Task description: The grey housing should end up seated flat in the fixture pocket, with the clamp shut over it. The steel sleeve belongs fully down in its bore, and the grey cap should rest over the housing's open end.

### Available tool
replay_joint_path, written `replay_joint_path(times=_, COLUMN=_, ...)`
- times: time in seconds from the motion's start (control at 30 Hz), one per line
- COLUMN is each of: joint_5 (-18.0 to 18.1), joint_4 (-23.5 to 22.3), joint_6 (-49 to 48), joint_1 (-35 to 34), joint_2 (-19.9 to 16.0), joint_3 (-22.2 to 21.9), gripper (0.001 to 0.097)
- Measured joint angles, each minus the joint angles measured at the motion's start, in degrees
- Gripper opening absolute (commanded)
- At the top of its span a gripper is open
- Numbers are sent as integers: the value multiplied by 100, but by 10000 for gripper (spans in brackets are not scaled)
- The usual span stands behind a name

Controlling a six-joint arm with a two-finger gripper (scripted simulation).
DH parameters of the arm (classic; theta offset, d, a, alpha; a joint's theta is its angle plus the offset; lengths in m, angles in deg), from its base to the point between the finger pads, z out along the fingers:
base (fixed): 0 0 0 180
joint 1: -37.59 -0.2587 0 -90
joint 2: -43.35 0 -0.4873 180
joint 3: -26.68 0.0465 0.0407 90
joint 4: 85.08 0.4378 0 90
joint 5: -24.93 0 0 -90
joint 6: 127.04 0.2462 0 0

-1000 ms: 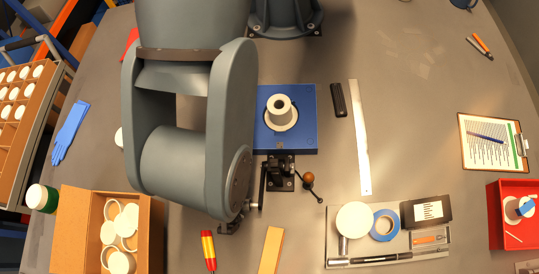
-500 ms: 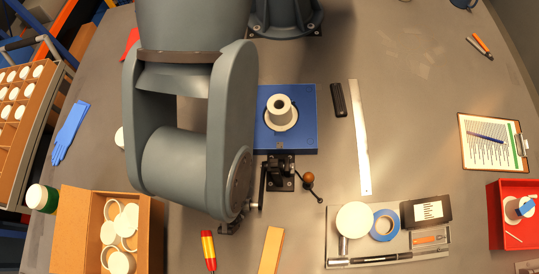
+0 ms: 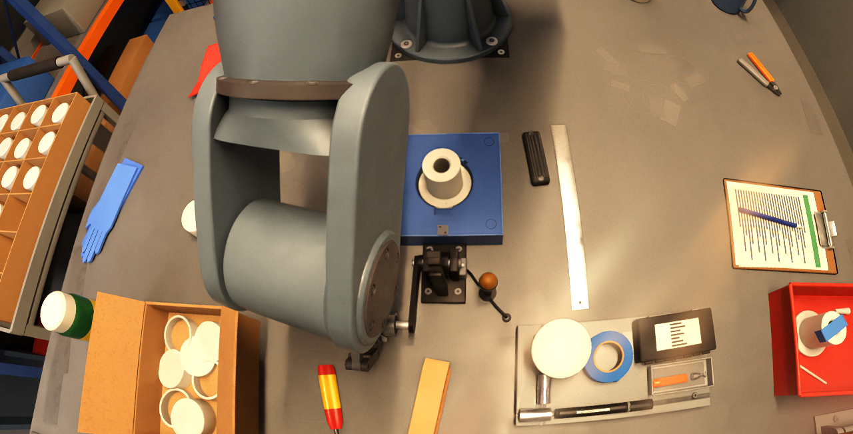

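My gripper [image 3: 364,362] is mostly hidden under the arm's big wrist housing; only its dark fingertips show at the table's front, next to the lower end of the clamp's black lever [image 3: 413,294]. The grey housing [image 3: 444,179] sits upright in the pocket of the blue fixture [image 3: 451,188], its bore open at the top. The clamp [image 3: 442,272] stands just in front of the fixture, swung back off the housing, with a brown-knobbed handle [image 3: 488,281] beside it. The round grey cap [image 3: 561,348] lies on the table left of the fixture, partly behind the arm, and the steel sleeve [image 3: 543,388] is hidden under the arm there. Whether the fingers grip the lever is hidden.
The arm's bulky links [image 3: 298,193] cover the table left of the fixture. A red-and-yellow screwdriver [image 3: 330,393] and a wooden block [image 3: 429,396] lie by the front edge. A cardboard box of rings [image 3: 173,366] sits front left; a steel ruler [image 3: 571,216] lies right of the fixture.
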Motion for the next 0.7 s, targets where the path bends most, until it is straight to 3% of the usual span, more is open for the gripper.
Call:
replay_joint_path(times=0.37, joint_5=0, joint_4=0, joint_6=0, joint_1=0, joint_2=0, joint_3=0, gripper=85)
replay_joint_path(times=0.7, joint_5=-12, joint_4=1, joint_6=-1, joint_1=1, joint_2=21, joint_3=7, gripper=80)
